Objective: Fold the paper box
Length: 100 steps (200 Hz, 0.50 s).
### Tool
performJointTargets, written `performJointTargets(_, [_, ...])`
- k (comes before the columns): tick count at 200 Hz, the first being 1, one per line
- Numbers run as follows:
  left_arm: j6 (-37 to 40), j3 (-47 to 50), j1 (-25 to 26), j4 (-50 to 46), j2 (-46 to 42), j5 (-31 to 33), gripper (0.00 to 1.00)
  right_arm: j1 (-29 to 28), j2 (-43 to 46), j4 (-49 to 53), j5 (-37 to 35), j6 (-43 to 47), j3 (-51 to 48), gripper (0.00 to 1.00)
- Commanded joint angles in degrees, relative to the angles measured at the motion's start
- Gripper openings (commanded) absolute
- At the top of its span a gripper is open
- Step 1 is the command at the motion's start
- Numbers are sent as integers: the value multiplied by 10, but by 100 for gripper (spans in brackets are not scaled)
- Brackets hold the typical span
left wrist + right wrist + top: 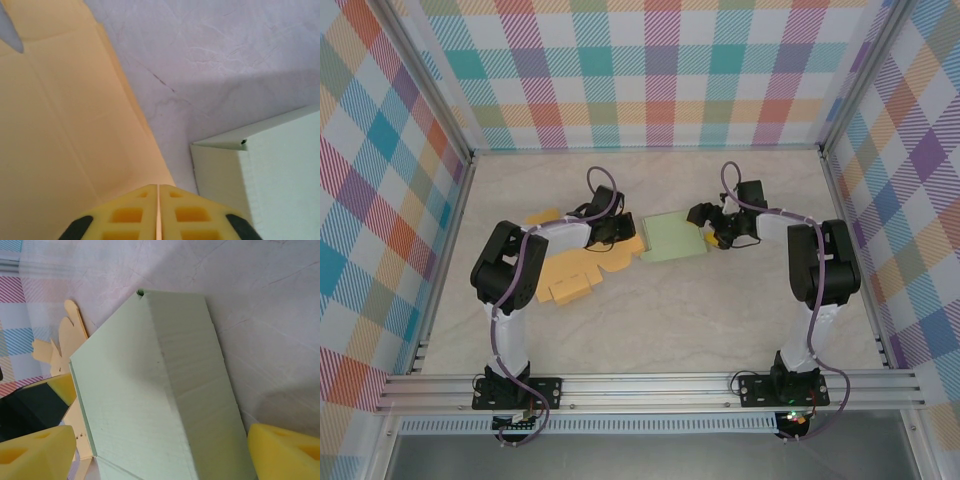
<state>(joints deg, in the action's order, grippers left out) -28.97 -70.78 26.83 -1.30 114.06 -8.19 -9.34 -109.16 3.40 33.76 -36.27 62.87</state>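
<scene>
A flat orange paper box blank (570, 280) lies left of centre on the table, and a pale green folded paper box (672, 240) lies just right of it. My left gripper (613, 232) is on the blank's right edge. In the left wrist view its fingers (130, 215) are pressed together on the orange sheet (65, 125), with a thin strip of paper in the seam, and the green box (280, 170) is to the right. My right gripper (712, 232) stands open at the green box's right end. Its yellow fingers (35, 452) straddle the green box (150, 390).
The marble-patterned table (670, 320) is boxed in by plaid walls at the left, back and right. An aluminium rail (650, 388) runs along the near edge by the arm bases. The orange blank's tabs (67, 335) show beyond the green box in the right wrist view.
</scene>
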Motion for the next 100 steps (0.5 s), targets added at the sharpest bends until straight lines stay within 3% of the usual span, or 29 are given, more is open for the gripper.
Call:
performJointTargets(1, [-19, 17, -4, 25, -19, -23, 16, 2, -9, -13, 15, -1, -6, 89])
performJointTargets(63, [-37, 16, 5, 57, -47, -54, 49, 2, -7, 6, -7, 15, -4, 89])
performJointTargets(100, [-34, -13, 11, 44, -10, -72, 54, 3, -14, 4, -6, 14, -4, 90])
